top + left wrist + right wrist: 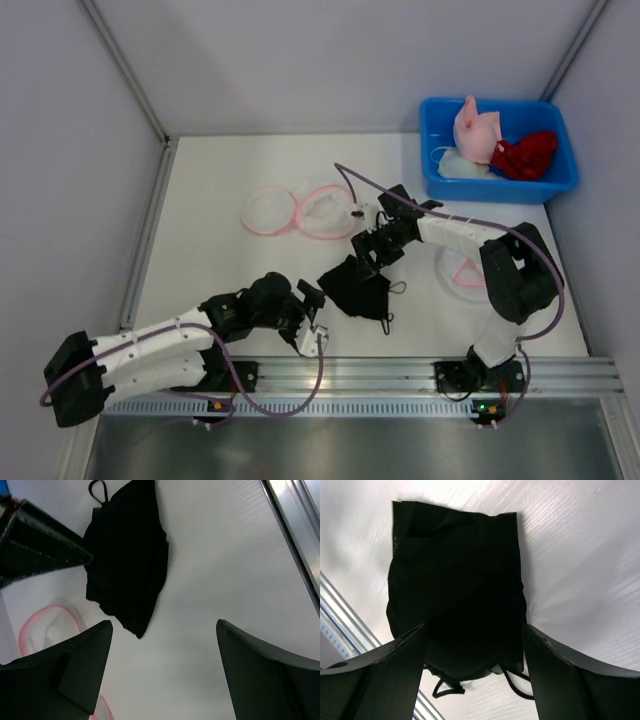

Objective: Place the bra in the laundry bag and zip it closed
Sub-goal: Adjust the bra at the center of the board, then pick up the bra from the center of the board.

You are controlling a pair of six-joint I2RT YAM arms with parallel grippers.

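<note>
The black bra (358, 288) lies crumpled on the white table, its straps toward the near rail. A round mesh laundry bag with pink rims (322, 212) lies open and flat behind it. My right gripper (368, 255) hangs open over the bra's far edge. In the right wrist view the bra (460, 580) fills the space between and beyond the spread fingers (475, 675). My left gripper (312, 320) is open just left of the bra, holding nothing. The left wrist view shows the bra (127, 565) beyond the open gripper (162, 670), apart from it, and a pink bag rim (45, 625).
A blue bin (440, 185) at the back right holds pink, red and white garments. Another pink-rimmed mesh piece (458, 268) lies under the right arm. A metal rail (400, 375) runs along the near edge. Grey walls enclose the table.
</note>
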